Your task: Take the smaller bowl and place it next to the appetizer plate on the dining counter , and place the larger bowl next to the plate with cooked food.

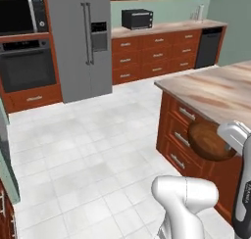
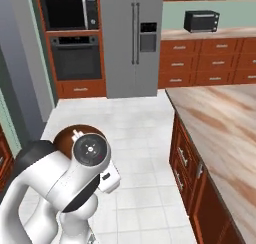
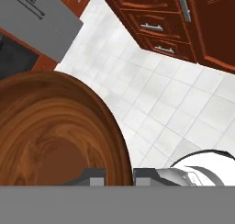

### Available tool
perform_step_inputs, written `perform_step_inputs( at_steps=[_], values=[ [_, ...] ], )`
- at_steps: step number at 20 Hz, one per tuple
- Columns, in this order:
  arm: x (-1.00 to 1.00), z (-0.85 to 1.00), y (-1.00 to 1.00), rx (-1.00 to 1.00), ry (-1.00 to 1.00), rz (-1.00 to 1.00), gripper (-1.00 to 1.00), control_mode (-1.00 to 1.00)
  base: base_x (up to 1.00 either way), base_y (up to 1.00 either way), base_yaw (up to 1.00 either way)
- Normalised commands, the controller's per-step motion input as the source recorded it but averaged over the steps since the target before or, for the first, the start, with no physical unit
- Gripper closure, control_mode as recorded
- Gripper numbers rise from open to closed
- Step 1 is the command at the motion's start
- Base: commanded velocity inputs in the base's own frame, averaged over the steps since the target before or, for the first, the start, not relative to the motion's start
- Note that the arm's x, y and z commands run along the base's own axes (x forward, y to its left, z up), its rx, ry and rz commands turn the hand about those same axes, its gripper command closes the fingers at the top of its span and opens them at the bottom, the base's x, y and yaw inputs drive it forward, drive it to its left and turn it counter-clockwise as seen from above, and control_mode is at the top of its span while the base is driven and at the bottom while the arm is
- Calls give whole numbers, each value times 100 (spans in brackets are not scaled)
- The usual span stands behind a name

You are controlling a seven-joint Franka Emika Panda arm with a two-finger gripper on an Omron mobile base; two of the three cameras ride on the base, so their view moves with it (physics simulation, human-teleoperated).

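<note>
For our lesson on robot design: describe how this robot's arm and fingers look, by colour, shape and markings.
The arm is glossy white, built of rounded, tube-like links with dark grey-black bands at the joints. One joint ends in a round white cap with a small ring mark at its centre. The fingers are small, dark grey and blocky. No cables show.

Smaller bowl (image 3: pixel 50 131): dark brown, glossy wood grain, hollow side facing the hand camera | carried aloft above the white tiled floor, off every surface | dining counter (image 1: pixel 215 88): pink-beige veined marble top, red-brown drawer fronts, just beside the bowl
</note>
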Motion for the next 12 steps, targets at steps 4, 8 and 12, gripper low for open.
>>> perform_step_inputs(
  at_steps=[4,8,12],
  values=[
    [0,0,0,0,0,0,100,100,100,70,-29],
    [0,0,0,0,0,0,100,100,100,71,-39],
    [0,0,0,0,0,0,100,100,100,73,-51]
  ],
)
